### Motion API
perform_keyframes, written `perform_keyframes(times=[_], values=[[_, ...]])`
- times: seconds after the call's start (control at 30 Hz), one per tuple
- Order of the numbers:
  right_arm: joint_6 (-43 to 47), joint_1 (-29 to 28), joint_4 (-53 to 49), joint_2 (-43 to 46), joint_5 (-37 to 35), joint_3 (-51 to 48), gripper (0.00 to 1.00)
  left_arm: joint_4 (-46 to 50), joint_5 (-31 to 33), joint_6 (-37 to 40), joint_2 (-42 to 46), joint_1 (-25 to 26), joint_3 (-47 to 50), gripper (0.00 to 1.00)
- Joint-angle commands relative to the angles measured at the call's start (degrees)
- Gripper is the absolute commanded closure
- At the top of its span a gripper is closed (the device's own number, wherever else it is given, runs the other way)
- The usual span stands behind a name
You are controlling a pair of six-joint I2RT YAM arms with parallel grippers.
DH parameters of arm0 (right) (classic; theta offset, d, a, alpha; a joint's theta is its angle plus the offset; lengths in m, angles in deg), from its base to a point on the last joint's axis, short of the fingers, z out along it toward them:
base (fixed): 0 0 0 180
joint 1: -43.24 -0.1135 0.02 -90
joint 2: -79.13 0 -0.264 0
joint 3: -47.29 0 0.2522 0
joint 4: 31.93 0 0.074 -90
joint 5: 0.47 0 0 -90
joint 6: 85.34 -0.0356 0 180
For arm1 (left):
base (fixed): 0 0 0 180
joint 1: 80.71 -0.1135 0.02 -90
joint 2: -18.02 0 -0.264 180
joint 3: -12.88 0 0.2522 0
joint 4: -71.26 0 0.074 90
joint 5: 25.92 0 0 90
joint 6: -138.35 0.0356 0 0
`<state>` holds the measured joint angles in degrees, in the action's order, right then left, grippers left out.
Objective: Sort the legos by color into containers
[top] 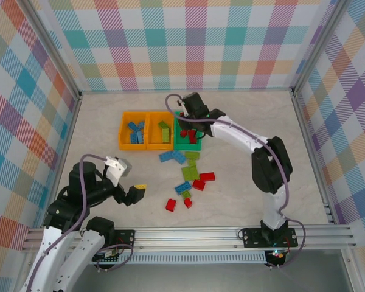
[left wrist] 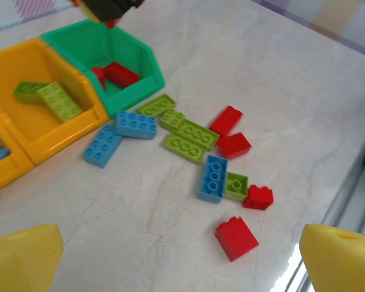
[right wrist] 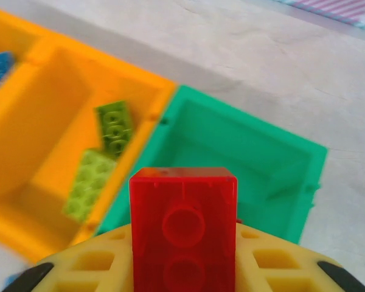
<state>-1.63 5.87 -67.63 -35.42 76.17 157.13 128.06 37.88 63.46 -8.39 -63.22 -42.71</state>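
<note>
**Red brick over green bin**

L gripper (top: 136, 194) hung high at the near-left of the table (left wrist: 292, 91), pincer wide apart, nothing in it. Farther back sat 3 bins in a row. L orange bin (top: 123, 131) had blue bricks (top: 134, 131) in it. Mid orange bin (top: 159, 146) had 2 lime bricks (top: 165, 132). Just near of the bins lay the loose pile (left wrist: 191, 137): blue, lime & red bricks mixed, some touching. Green bin (top: 188, 146), at the R end, had red bricks (left wrist: 120, 74) inside. R gripper (top: 184, 115) was right above it, pincer clamped on a red brick (right wrist: 182, 225).

These bricks prob. are light, hard & smooth, so one could slip or twist. Best to pinch one across its 2 flat sides, near the middle, not on the bumpy top.
</note>
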Motion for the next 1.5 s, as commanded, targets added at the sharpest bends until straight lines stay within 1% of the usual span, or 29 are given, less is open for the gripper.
perform_keyframes(times=[0.0,0.07,0.1,0.2,0.3,0.4,0.47,0.53,0.6,0.67,0.7,0.77,0.83,0.9,0.97,1.0,1.03,1.07,1.13,1.23,1.3,1.37,1.47], values=[[-1.4,0.8,-3.6,-5.0,0.9,6.2,0.51,-3.1,5.6,-10.7,-2.7,0.2,-0.8,0.0],[-1.1,0.8,-6.5,-6.7,2.2,10.2,0.39,-2.9,7.0,-12.6,-4.2,0.2,-1.3,0.0],[-1.2,0.8,-7.3,-6.9,2.7,11.2,0.36,-2.9,7.9,-13.8,-4.9,0.2,-1.7,0.0],[-1.7,0.8,-7.0,-4.8,3.9,11.2,0.35,-3.8,9.5,-19.0,-7.4,0.2,-2.4,0.0],[-2.3,0.8,-7.4,-1.5,4.8,10.1,0.35,-5.1,9.4,-24.2,-10.9,0.3,-2.9,0.0],[-2.5,0.8,-8.4,4.3,7.7,6.1,0.34,-7.2,8.5,-30.9,-14.2,0.7,-3.3,0.0],[-2.7,0.8,-7.1,10.4,10.4,-0.3,0.28,-9.4,8.5,-34.7,-15.7,2.2,-3.0,0.01],[-3.2,0.8,-4.8,17.2,12.0,-8.3,0.23,-11.5,10.5,-38.2,-17.1,4.7,-2.4,0.02],[-5.3,0.8,-2.2,24.6,12.3,-17.3,0.19,-12.5,15.4,-42.7,-19.3,8.3,-2.1,0.03],[-8.3,0.8,1.3,32.8,13.2,-27.3,0.15,-13.5,21.6,-49.0,-22.9,12.9,-2.0,0.06],[-9.6,0.8,2.7,36.2,13.4,-31.4,0.13,-14.8,23.4,-52.2,-24.8,14.9,-1.7,0.07],[-12.4,0.8,4.7,43.1,13.2,-39.1,0.09,-19.9,25.8,-59.3,-30.5,19.2,-1.2,0.07],[-14.5,0.8,4.9,48.1,13.1,-44.2,0.07,-24.9,27.6,-64.9,-37.0,22.4,-1.5,0.08],[-15.6,0.8,4.4,51.6,13.4,-47.4,0.05,-28.6,30.3,-67.8,-44.1,25.2,-3.4,0.08],[-16.4,0.8,2.9,54.0,13.6,-49.6,0.03,-27.8,33.7,-71.0,-51.6,26.5,-7.1,0.12],[-16.8,0.8,1.9,54.8,13.5,-50.0,0.02,-27.6,34.8,-72.1,-54.7,26.6,-8.7,0.15],[-17.2,0.8,1.1,55.7,13.5,-50.4,0.02,-24.5,36.4,-73.2,-58.2,26.6,-10.9,0.2],[-17.3,0.8,0.5,56.5,13.7,-50.8,0.01,-23.0,38.0,-73.6,-61.5,26.5,-13.0,0.23],[-17.4,0.8,0.1,57.8,13.5,-51.4,0.01,-21.9,38.6,-73.5,-66.5,26.5,-16.8,0.23],[-17.4,0.8,-1.1,59.6,12.3,-52.0,0.0,-25.1,37.3,-75.0,-71.4,26.5,-18.8,0.2],[-17.4,0.8,-1.8,60.7,11.0,-52.3,0.0,-25.3,38.6,-76.5,-73.9,26.5,-19.7,0.19],[-17.4,0.8,-2.0,61.7,10.6,-52.7,0.0,-25.7,40.2,-76.2,-75.9,26.5,-20.9,0.19],[-17.6,0.8,-2.1,62.9,10.5,-53.1,0.0,-31.2,38.6,-74.6,-78.6,26.0,-21.4,0.2]])
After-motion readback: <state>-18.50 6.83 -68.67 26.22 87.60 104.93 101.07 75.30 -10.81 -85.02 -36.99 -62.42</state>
